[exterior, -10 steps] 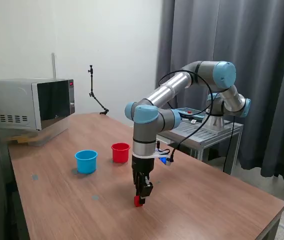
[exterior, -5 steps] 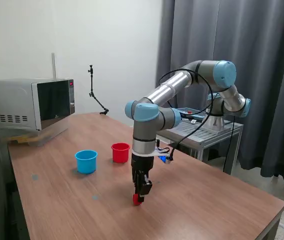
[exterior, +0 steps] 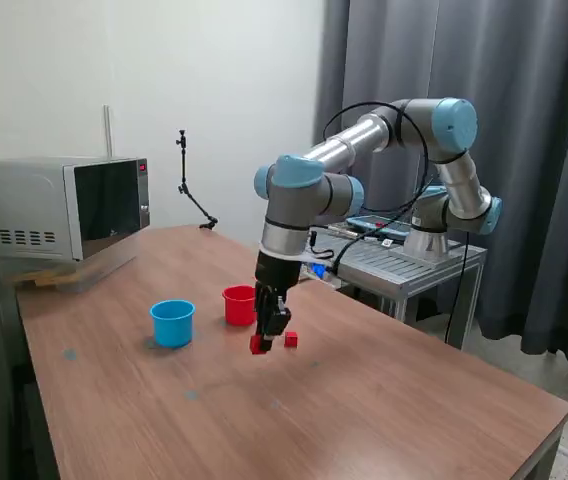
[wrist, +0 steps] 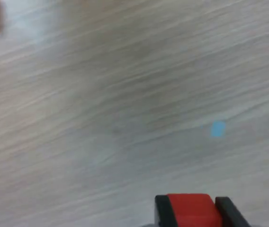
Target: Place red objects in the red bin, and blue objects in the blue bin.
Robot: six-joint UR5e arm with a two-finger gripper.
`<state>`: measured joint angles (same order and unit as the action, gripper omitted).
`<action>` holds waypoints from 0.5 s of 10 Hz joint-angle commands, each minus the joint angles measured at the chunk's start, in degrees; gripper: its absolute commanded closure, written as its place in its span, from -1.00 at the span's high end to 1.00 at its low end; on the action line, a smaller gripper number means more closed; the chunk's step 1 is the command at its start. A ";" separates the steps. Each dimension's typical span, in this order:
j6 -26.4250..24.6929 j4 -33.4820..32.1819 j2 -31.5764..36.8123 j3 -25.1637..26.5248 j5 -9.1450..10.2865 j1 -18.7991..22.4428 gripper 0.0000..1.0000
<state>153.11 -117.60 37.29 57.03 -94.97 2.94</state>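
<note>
one red cube point(wrist: 191, 209) clamped between the narrowly parted claw point(exterior: 261, 340) fingers point(wrist: 162, 210)

brown wood-grain counter point(exterior: 394, 400): matt, streaked
round red plastic cup point(exterior: 239, 305): smooth
round light blue plastic cup point(exterior: 172, 323): smooth
grey metal microwave point(exterior: 54, 205): dull casing, glossy door

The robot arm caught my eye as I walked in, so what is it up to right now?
The gripper is shut on a red cube and holds it above the table, close to the red cup. A second red cube lies on the table beside it. The light blue cup stands on the exterior view's left of the red one. No blue cubes show.
</note>
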 commanded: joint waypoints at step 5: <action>-5.62 -0.44 11.13 15.46 -6.01 -10.30 -1.00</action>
<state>148.70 -118.02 46.58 69.52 -99.75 -4.66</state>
